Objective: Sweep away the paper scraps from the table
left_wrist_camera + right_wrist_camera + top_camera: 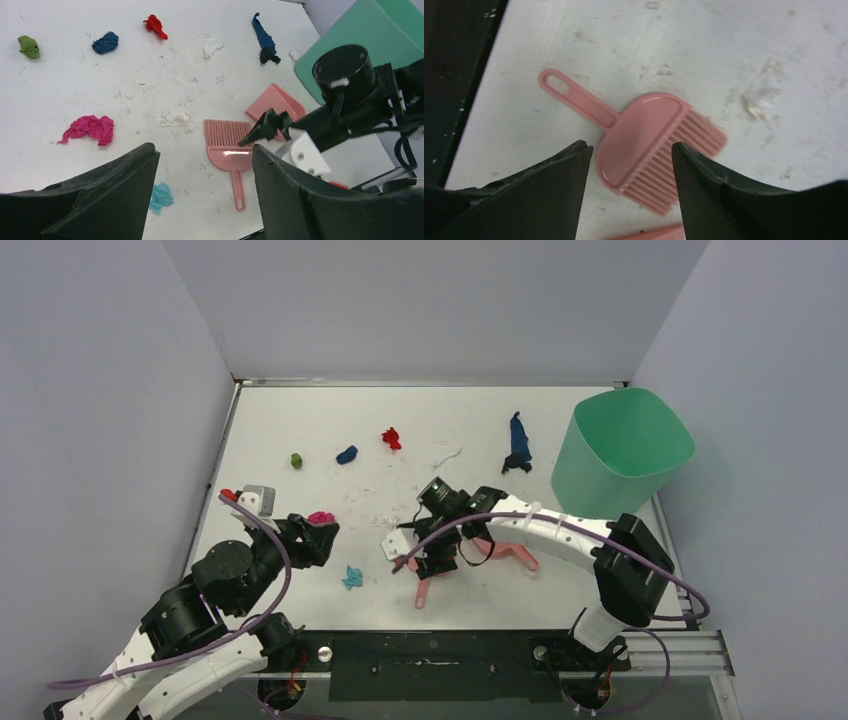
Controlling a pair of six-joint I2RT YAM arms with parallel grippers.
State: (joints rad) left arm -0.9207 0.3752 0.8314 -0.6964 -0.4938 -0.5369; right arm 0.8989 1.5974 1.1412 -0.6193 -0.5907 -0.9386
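Observation:
Paper scraps lie on the white table (300,420): green (297,460), blue (346,454), red (391,439), white (446,454), dark blue (518,443), magenta (321,517) and cyan (352,577). My right gripper (432,562) is open and hovers just above the pink brush (649,135), its jaws either side of the brush head (630,145). The pink dustpan (508,550) lies under the right arm. My left gripper (322,535) is open and empty next to the magenta scrap (88,128), with the cyan scrap (161,196) below it.
A green bin (622,450) stands at the back right. Grey walls close in the table on three sides. A black metal rail (430,650) runs along the near edge. Small white crumbs (176,118) lie mid-table.

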